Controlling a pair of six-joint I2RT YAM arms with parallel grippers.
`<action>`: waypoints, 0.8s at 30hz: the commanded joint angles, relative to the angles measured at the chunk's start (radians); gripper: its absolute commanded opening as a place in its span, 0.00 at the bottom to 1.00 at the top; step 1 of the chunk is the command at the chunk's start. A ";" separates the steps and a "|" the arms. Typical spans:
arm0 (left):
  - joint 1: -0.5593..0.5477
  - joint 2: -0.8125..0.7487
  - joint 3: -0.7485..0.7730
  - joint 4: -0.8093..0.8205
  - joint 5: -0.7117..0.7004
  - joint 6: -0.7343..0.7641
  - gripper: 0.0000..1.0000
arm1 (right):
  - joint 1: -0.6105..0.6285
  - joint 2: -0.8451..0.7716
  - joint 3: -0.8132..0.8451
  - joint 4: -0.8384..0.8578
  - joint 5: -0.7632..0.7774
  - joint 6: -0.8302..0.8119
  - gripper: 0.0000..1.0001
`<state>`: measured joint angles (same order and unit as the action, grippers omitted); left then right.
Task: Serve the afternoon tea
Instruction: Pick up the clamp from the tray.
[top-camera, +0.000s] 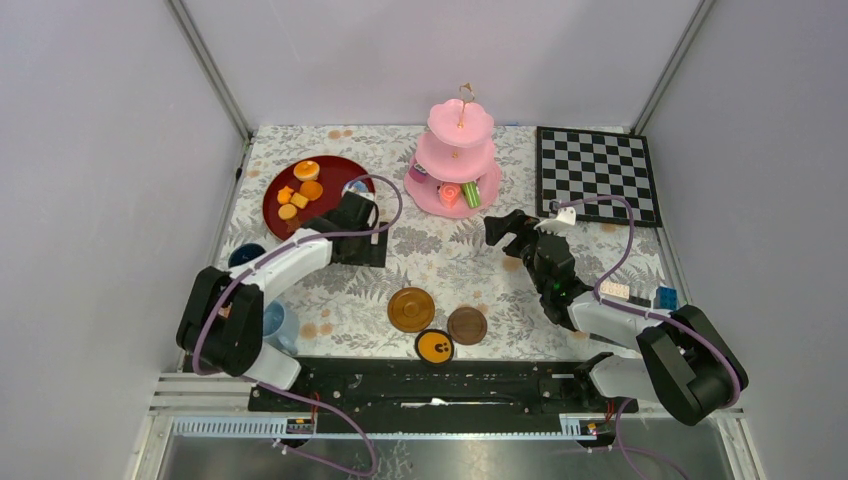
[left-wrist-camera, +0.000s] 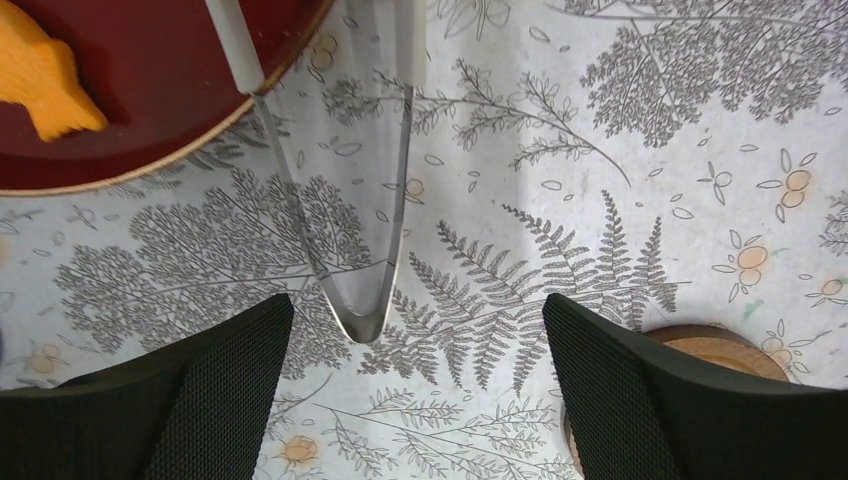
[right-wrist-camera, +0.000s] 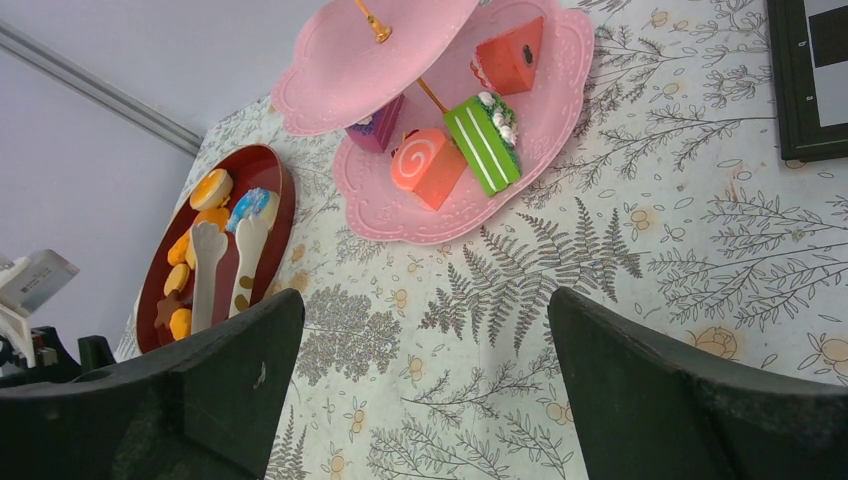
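Beside the red plate (left-wrist-camera: 170, 90), left claw (left-wrist-camera: 415, 325) gapes wide, empty (right claw (right-wrist-camera: 425, 310) too); orange pastry (left-wrist-camera: 45, 85) looks light, rigid, so pinch across its sides.

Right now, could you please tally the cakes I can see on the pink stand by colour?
Red cake: 1
Green cake: 1
Pink cake: 1
Purple cake: 1
Total: 4

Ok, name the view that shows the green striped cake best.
Right wrist view: the green striped cake lies close and unobstructed on the pink stand's bottom tier, stripes clear. The top external view shows only a small green patch. The left wrist view misses it.
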<state>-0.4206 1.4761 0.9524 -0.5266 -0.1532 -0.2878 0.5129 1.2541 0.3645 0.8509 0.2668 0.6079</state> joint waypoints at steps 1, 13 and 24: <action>-0.042 0.022 -0.025 0.116 -0.135 -0.098 0.96 | -0.008 0.000 -0.004 0.053 -0.014 0.006 1.00; -0.047 0.081 -0.069 0.218 -0.256 -0.122 0.86 | -0.010 0.002 -0.005 0.054 -0.017 0.008 1.00; -0.048 0.002 -0.258 0.521 -0.311 -0.160 0.71 | -0.010 0.007 -0.006 0.061 -0.026 0.015 1.00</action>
<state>-0.4660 1.5303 0.7338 -0.1898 -0.4053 -0.4259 0.5098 1.2594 0.3614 0.8516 0.2478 0.6189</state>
